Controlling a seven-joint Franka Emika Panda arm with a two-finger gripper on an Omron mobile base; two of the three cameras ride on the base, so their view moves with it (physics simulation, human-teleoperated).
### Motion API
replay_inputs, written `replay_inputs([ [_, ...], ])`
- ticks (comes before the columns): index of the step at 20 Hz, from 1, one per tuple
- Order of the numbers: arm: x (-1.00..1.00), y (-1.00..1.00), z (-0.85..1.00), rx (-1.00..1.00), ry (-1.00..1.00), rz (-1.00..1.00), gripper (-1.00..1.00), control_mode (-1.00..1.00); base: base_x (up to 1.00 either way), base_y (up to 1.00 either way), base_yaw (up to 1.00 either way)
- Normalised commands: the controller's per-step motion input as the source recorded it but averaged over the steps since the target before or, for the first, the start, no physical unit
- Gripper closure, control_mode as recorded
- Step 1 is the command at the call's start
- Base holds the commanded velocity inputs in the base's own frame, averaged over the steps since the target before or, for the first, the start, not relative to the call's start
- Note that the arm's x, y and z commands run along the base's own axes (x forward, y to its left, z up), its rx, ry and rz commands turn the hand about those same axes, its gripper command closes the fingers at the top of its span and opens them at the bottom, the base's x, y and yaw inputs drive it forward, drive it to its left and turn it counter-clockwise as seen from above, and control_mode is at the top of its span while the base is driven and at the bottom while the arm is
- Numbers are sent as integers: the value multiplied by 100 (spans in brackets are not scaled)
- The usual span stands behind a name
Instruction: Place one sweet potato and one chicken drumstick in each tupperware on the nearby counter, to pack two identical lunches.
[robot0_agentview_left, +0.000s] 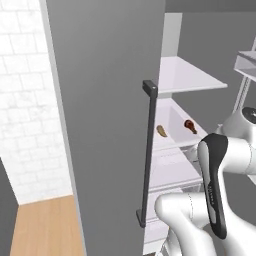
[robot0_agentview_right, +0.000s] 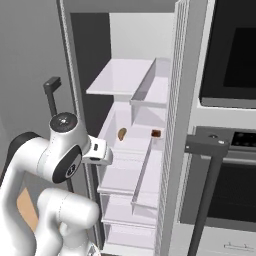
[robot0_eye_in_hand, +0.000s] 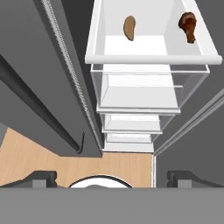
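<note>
The fridge stood open, its grey left door (robot0_agentview_left: 107, 125) swung out beside the arm and its white shelves exposed. On one white shelf (robot0_eye_in_hand: 151, 57) lay a sweet potato (robot0_eye_in_hand: 129, 27) towards the left side and a chicken drumstick (robot0_eye_in_hand: 188, 25) against the right-hand wall, the two well apart with bare shelf between them. From the left base view the same pair showed as the tuber near the shelf's front left and the drumstick further back right; from the right base view the sweet potato sat left of the darker piece by the door-side edge.

The end effector (robot0_eye_in_hand: 111, 178) hung outside the fridge with its dark fingertips (robot0_eye_in_hand: 41, 178) spread wide and nothing between them. It looked along the stack of shelves and drawers, so both foods lay ahead of it and farther along its line of sight, the sweet potato almost straight ahead and slightly right, the drumstick off to the right. The sweet potato's long axis ran roughly along the hand view's vertical, curving a little; the drumstick lay tilted, bulb end farther, narrow end nearer.

Judging from this, nothing had yet been picked, and the sweet potato seemed the more direct reach, needing an advance towards the shelf and a grip across its narrow width.
</note>
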Motion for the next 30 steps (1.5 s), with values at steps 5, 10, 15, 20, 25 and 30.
replay_inputs([
  [5, 0, 0, 0, 0, 0, 0, -100, 100, 0, -28, 8],
  [10, 0, 0, 0, 0, 0, 0, -100, 100, -4, -47, 9],
  [15, 0, 0, 0, 0, 0, 0, -100, 100, -2, -14, 8],
  [20, 0, 0, 0, 0, 0, 0, -100, 100, 10, 0, 8],
  [25, 61, 0, -19, 0, 0, 1, -100, -100, 0, 0, 0],
  [30, 99, 0, -27, 3, 0, 2, -100, -100, 0, 0, 0],
])
